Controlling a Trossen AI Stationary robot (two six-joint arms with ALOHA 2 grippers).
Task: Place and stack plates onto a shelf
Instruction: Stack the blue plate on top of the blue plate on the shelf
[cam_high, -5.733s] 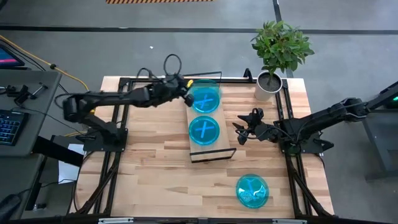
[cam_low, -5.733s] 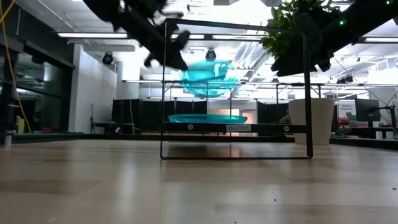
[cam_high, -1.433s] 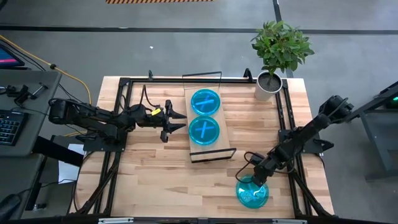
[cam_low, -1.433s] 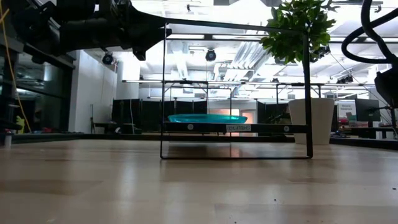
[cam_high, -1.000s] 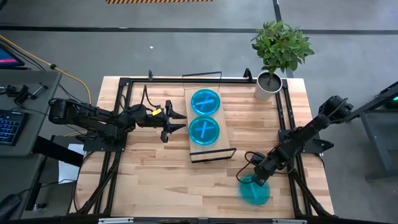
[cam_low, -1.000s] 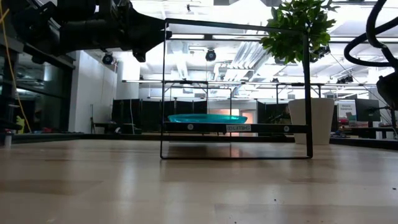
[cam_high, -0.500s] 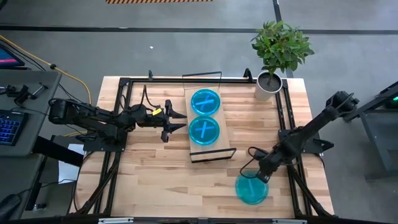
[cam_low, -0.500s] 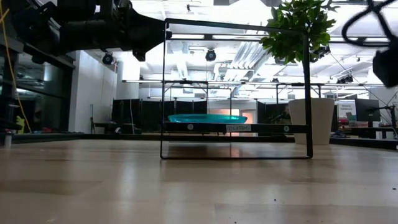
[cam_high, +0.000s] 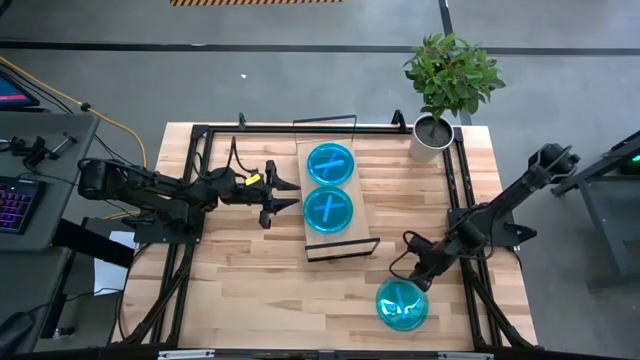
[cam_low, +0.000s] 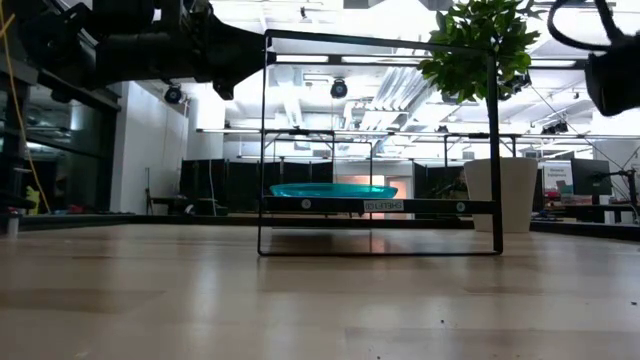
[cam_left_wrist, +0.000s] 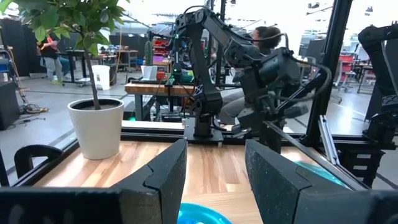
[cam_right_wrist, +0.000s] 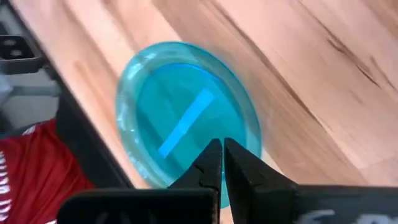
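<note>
Near table edge: a blue plate (cam_high: 402, 306).
Right claw (cam_high: 413, 279): fingers pinched together above the plate, empty.
Shelf (cam_high: 352, 236): mid-table, two plates (cam_high: 329, 210) side by side on it.
Left claw (cam_high: 283, 192): fingers spread, empty, beside the shelf.
Far corner: potted plant (cam_high: 447, 85).

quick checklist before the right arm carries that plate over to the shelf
1. Right claw shut on the plate's rim: not yet, fingers pinched together above it, empty.
2. Plate lifted off the table: cannot tell, it sits by the near right corner.
3. Shelf has room: ok, two plates lie on it in a row, near one and far one, so stacking works.
4. Left claw clear of the shelf: ok, open and parked just left of it.
5. Potted plant out of the path: ok, at the far right corner.
</note>
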